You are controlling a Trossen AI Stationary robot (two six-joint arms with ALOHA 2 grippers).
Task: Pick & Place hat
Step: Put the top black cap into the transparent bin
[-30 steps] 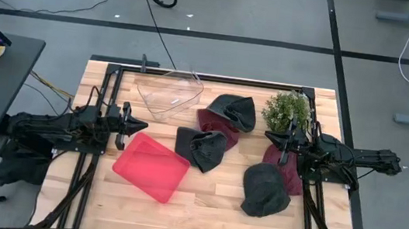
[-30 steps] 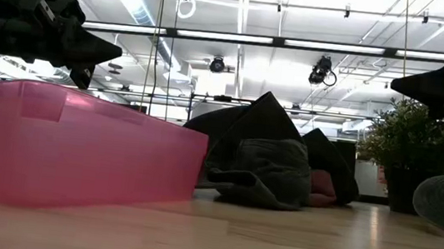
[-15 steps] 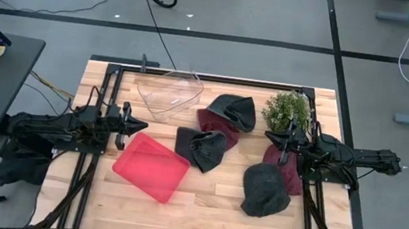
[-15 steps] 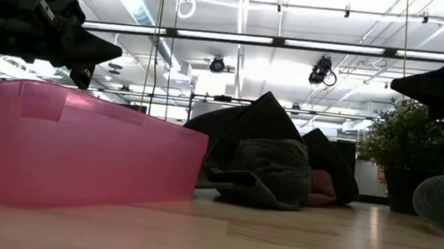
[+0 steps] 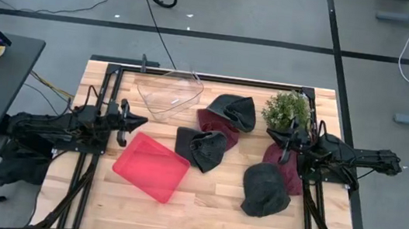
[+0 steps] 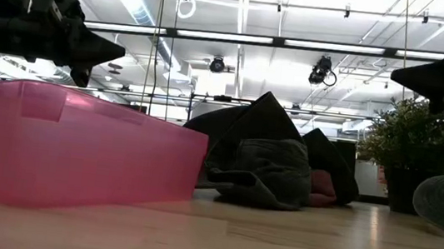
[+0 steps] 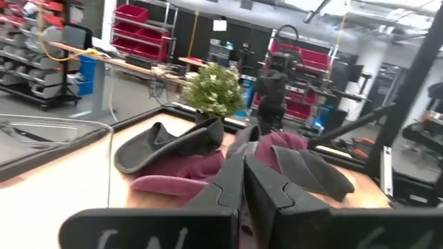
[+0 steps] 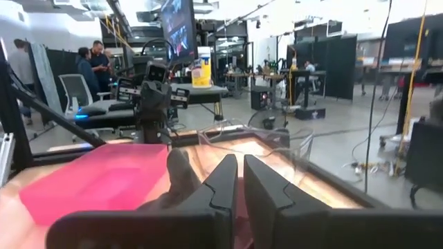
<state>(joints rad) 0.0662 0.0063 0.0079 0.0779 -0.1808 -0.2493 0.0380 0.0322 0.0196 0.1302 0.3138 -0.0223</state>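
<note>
Hats on the table [image 5: 201, 208]: three dark grey, two maroon, all soft, crumpled cloth. One grey and one maroon hat [image 5: 264, 191] lie near the right gripper [image 5: 268, 138]; the others cluster at centre. One pink bin [image 5: 150, 168], one clear bin [image 5: 166, 93], one plant [image 5: 287, 109]. Left gripper [image 5: 143, 122] and right gripper: jaws together, empty.

The right gripper [image 8: 239, 181] points across the table [image 8: 325, 197], its two dark fingers [image 8: 220, 185] closed together and empty. Beyond them lie a pink bin [image 8: 97, 178], a dark hat [image 8: 176, 173] just past the fingertips, and a clear bin [image 8: 277, 144] — with the left arm [image 8: 154, 104] facing from the far side. Two people [image 8: 88, 66] stand beside a screen [image 8: 178, 28] in the room behind.
</note>
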